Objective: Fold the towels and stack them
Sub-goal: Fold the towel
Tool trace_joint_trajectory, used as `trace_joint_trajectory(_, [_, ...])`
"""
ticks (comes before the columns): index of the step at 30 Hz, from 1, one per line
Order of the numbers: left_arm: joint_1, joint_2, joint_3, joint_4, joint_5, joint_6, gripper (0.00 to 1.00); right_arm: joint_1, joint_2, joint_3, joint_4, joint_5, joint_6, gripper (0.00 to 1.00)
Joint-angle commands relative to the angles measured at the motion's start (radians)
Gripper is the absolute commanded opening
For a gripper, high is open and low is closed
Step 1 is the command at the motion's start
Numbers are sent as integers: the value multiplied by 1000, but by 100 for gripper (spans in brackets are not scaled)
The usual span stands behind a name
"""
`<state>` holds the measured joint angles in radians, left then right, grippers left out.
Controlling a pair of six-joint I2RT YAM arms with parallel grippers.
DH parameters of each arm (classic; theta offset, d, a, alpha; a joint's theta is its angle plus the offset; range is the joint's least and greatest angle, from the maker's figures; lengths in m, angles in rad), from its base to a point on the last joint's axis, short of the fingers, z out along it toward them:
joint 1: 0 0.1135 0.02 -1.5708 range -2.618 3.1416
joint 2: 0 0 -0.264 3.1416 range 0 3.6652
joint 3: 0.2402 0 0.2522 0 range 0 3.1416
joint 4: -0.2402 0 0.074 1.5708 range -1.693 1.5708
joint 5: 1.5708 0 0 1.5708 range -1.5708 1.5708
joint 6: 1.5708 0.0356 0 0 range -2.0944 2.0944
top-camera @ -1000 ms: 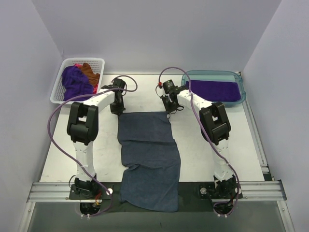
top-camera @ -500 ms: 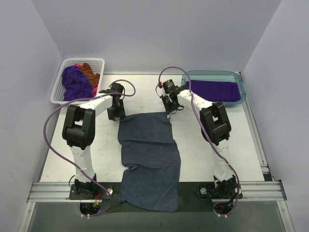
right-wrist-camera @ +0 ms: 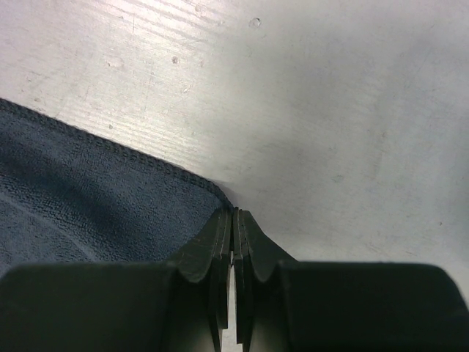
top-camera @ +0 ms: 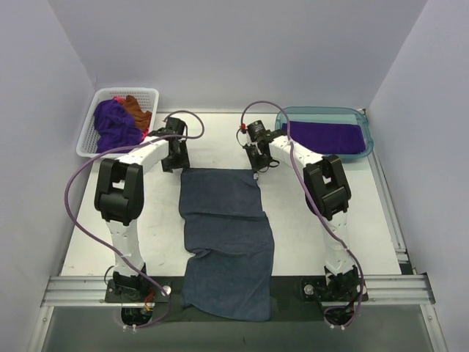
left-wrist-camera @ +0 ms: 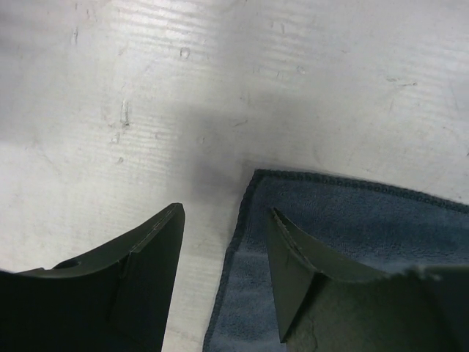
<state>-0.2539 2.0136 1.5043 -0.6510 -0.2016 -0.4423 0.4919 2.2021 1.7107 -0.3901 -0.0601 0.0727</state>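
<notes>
From above, the slate-blue towel (top-camera: 226, 235) lay spread lengthwise on the tabletop (top-camera: 315, 242), its near end hanging over the front edge. The left fingers (top-camera: 174, 155) sat at its far left corner and the right fingers (top-camera: 256, 165) at its far right. Heaped towels (top-camera: 113, 125) filled the white basket (top-camera: 88, 128), and a folded purple towel (top-camera: 326, 137) lay in the teal tub (top-camera: 322, 111).

At the left wrist, the left fingers (left-wrist-camera: 165, 235) stood apart astride the flat corner, gripping nothing.

At the right wrist, the right fingers (right-wrist-camera: 233, 224) were pressed together at the corner's hem; whether they held any cloth was unclear.

Laying-out looked finished. The first fold probably called for pinching both far corners and carrying them toward the near end.
</notes>
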Motion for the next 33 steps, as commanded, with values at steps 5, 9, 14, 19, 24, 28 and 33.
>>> trace_joint_trajectory(5, [-19, 33, -2, 24, 1, 14, 59, 2, -67, 7, -38, 11, -13, 0])
trace_joint_trajectory(9, [-25, 28, 3, 31, -28, 22, 59, 2, -55, 17, -38, 8, -8, 0])
trace_joint_trajectory(14, [-27, 80, 59, 33, -48, 48, 61, 2, -50, 21, -38, 3, -5, 0])
trace_joint_trajectory(19, [-42, 146, 112, 2, -81, 59, 58, 2, -50, 20, -38, 3, -8, 0])
trace_joint_trajectory(24, [-85, 200, 137, -70, -99, 42, 49, 2, -54, 15, -36, 0, -4, 0])
trace_joint_trajectory(28, [-91, 247, 152, -108, -72, 5, 39, 2, -61, 6, -36, 0, -5, 0])
trace_joint_trajectory(33, [-93, 255, 168, -128, -70, -4, 24, 1, -70, -3, -33, 3, -10, 0])
